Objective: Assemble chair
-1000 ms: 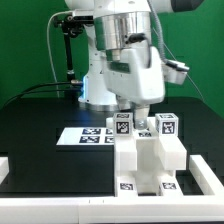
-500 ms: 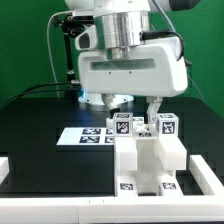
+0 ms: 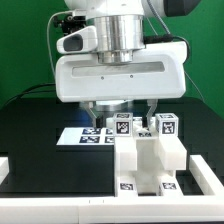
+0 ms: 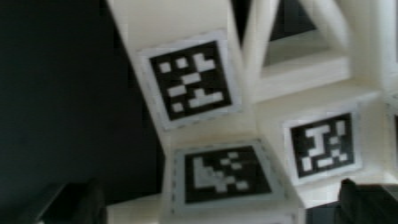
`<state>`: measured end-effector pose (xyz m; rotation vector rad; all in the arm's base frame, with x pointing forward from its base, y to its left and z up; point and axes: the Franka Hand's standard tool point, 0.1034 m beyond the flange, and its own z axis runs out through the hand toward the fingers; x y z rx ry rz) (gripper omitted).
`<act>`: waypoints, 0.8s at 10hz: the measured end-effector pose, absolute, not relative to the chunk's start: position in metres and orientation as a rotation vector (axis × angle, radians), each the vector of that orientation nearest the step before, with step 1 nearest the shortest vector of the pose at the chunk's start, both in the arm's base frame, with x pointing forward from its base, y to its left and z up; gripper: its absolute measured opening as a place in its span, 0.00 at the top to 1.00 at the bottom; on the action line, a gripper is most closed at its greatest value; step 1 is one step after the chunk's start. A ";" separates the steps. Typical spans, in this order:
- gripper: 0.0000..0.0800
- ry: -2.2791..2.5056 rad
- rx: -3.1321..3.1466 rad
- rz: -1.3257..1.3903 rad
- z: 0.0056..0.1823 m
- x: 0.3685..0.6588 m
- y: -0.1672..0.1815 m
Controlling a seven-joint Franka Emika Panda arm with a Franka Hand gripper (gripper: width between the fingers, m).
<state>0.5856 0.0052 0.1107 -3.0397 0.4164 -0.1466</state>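
Note:
The chair point(image 3: 150, 158) is a blocky white stack of parts at the front of the black table, on the exterior view's right, topped by small tagged blocks point(image 3: 167, 124). My gripper point(image 3: 122, 112) hangs just above and behind those blocks, broad side toward the camera, jaws open, holding nothing. Its dark fingers point(image 3: 152, 108) hang apart on either side of the tagged block point(image 3: 122, 124). In the wrist view a white tagged slab point(image 4: 192, 82) and a tagged block point(image 4: 222, 172) fill the picture. The gripper point(image 4: 222, 205) straddles that block, with the fingertips point(image 4: 71, 205) in the lower corners.
The marker board point(image 3: 82, 136) lies flat on the table just behind the chair, on the exterior view's left. A low white rail point(image 3: 60, 203) borders the table's front and sides. The arm's base point(image 3: 95, 92) and black cables stand at the back.
The hand has turned about its vertical axis, so its wide face now looks at the camera, and it has shifted toward the exterior view's left. The jaws stay open.

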 end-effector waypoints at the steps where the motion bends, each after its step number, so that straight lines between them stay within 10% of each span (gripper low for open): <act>1: 0.19 0.438 -3.036 -0.146 0.111 0.586 0.005; 4: 0.66 0.653 -2.991 -0.137 0.110 0.586 0.005; 8: 0.66 1.350 -2.729 -0.099 0.109 0.586 0.012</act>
